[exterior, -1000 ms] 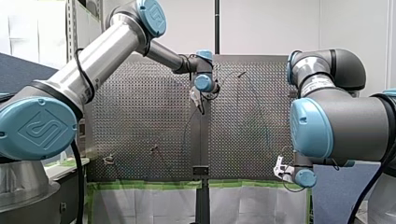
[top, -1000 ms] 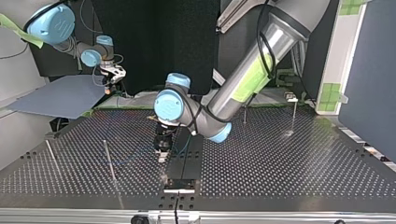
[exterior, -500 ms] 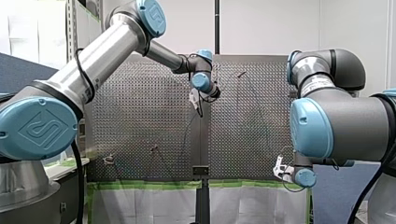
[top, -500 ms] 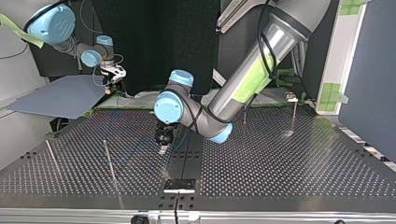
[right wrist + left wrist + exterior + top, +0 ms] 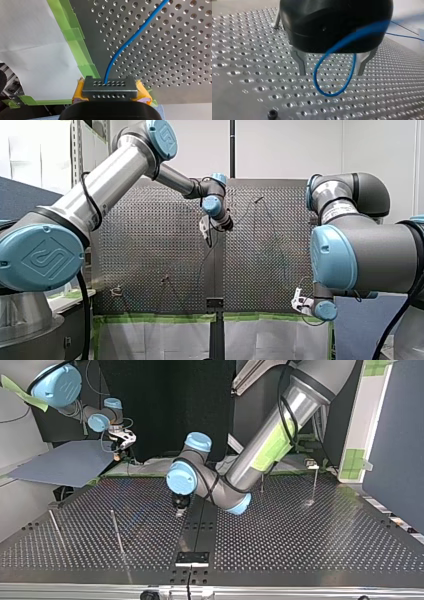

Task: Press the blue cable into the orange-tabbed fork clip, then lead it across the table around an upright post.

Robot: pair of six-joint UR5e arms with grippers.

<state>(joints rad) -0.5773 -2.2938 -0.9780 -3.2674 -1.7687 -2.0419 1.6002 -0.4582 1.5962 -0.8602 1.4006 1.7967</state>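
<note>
front view: the left arm reaches over the middle of the perforated table (image 5: 150, 245), its left gripper (image 5: 205, 229) pointing down at the surface. the right gripper (image 5: 299, 301) hangs at the table's near edge at the view's right, well apart from the other.

top view: the left gripper sits low over the table near the dark centre strip. an upright post (image 5: 117, 530) stands to the view's left of it, apart from it. the right gripper is off the table at the view's far left, above a blue-grey sheet (image 5: 65, 462).

left wrist view: the two metal fingers (image 5: 301, 63) stand spread apart and clamp nothing. the blue cable (image 5: 332, 95) crosses in front of the black gripper body and drops in a loop between the fingers, close above the table. a black screw (image 5: 272, 115) sits in the table ahead of the gripper.

right wrist view: the yellow pads (image 5: 78, 93) are closed on a grey block (image 5: 110, 86) dotted with small holes. the blue cable leaves the block's top face and runs out over the table. green tape (image 5: 75, 42) edges the table, with a white sheet (image 5: 32, 50) beside it.
</note>
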